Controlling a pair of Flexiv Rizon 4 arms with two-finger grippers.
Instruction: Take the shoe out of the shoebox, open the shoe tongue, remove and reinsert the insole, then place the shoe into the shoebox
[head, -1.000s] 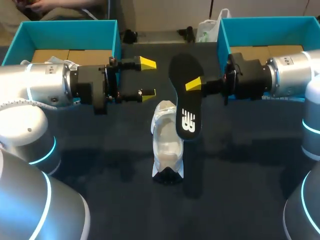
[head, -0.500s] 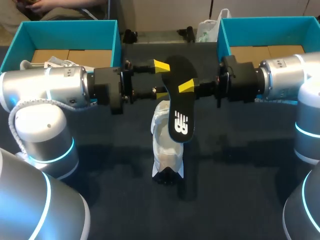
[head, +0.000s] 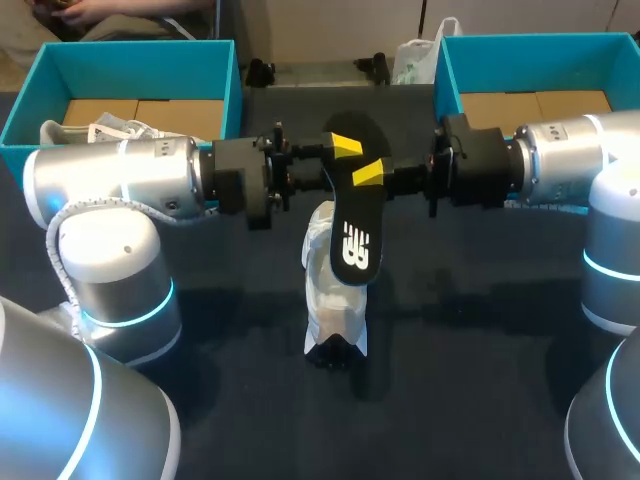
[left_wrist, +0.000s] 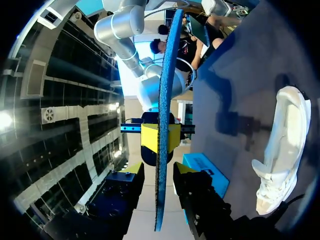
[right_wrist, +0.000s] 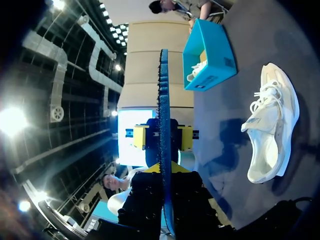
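Insole (head: 352, 215) aloft over mid-tabletop (head: 480, 350). Right gripper (right_wrist: 165, 176) clamped tight on it, a finger on each face. Left gripper (left_wrist: 158, 170) parted, straddling the insole with narrow gaps, not gripping. White shoe (head: 335, 300) at tabletop centre, beneath the insole.

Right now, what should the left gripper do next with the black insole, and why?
Probably close the left gripper on the insole. Its fingers stand open on either side of the insole, apart from it, while the right gripper holds it in the air above the white shoe.
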